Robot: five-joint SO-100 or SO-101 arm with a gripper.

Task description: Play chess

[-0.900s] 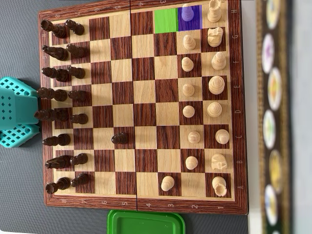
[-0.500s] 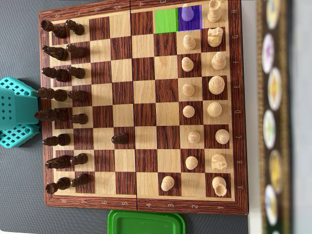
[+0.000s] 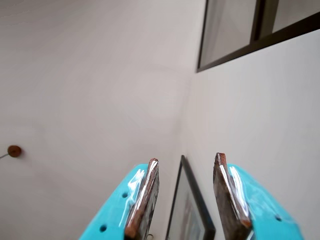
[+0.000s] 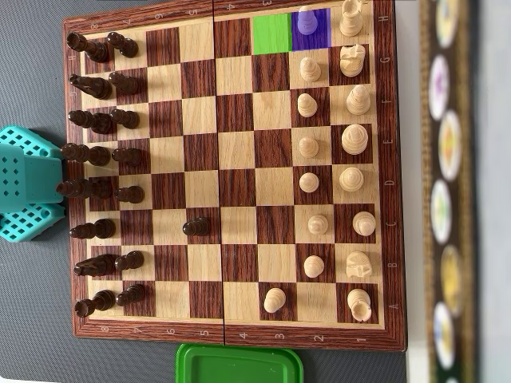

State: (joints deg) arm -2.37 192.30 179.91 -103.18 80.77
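While tool (image 3: 185, 165) gapes empty | purple-tinted pawn (image 4: 306, 21) beside green square (image 4: 271, 33)

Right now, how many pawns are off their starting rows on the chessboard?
2. Dark pawn, two squares out, lower half of the overhead view; light pawn, one square out, bottom row. None seems hidden.

Middle ranks (image 4: 239, 152) open, lone dark pawn (image 4: 196, 227) intruding

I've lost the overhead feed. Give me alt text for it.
A wooden chessboard fills the view, dark pieces on the left, light pieces on the right. One dark pawn stands advanced alone; a light pawn sits forward near the bottom. At the top, a purple-tinted pawn stands beside a green square. The teal arm rests at the left edge.
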